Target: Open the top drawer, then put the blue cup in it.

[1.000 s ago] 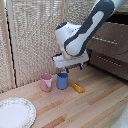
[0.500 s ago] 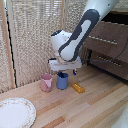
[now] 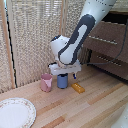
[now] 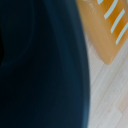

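Arm: a white and black Franka arm (image 3: 75, 37) is seen reaching down from the upper part of the exterior view, its wrist bent low over the bench (image 3: 85, 107).
Tool: the tool (image 3: 64, 74) is positioned directly over the blue cup; it is open.
Blue cup: the blue cup (image 3: 62, 81) is shown upright on the bench, directly beneath the tool; in the wrist view the cup's dark curved surface (image 4: 40, 65) fills most of the picture.
Pink cup: the pink cup (image 3: 46, 82) is set upright just beside the blue cup, toward the exterior view's left.
Yellow block: the yellow block (image 3: 78, 88) is laid flat on the bench near the blue cup, toward the exterior view's right; it is also seen in the wrist view (image 4: 107, 27).
Top drawer: the top drawer (image 3: 106, 36) is seen at the exterior view's right, well apart from the cups, its front standing out from the cabinet face.
Lower drawer: a like drawer (image 3: 111, 64) is placed below it.
Plate: a white patterned plate (image 3: 14, 113) is laid on the bench at the exterior view's lower left.
Backdrop: a reed blind (image 3: 32, 35) is hung behind the bench.
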Controlling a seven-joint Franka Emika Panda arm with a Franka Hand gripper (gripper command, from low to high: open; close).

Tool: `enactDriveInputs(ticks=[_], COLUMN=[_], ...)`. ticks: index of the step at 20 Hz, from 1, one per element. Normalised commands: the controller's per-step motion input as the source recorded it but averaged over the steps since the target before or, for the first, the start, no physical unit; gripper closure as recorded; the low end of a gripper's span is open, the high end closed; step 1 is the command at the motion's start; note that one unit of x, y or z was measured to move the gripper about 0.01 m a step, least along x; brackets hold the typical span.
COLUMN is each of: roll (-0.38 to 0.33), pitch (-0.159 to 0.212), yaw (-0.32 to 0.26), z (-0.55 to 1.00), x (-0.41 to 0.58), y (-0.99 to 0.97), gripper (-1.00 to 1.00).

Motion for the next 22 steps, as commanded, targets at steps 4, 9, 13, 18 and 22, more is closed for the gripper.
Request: enactDriveInputs(ticks=[4, 9, 13, 18, 22], roll=[0.000, 0.015, 0.003, 0.036, 0.010], pitch=[-0.065, -0.041, -0.012, 0.000, 0.000], yaw=[0.021, 0.020, 0.000, -0.057, -0.110], z=[-0.07, 0.00, 0.00, 0.14, 0.83], x=[0.008, 0.000, 0.000, -0.015, 0.151], y=[-0.01, -0.01, 0.00, -0.01, 0.02], gripper=[1.00, 1.00, 1.00, 1.00, 1.00])
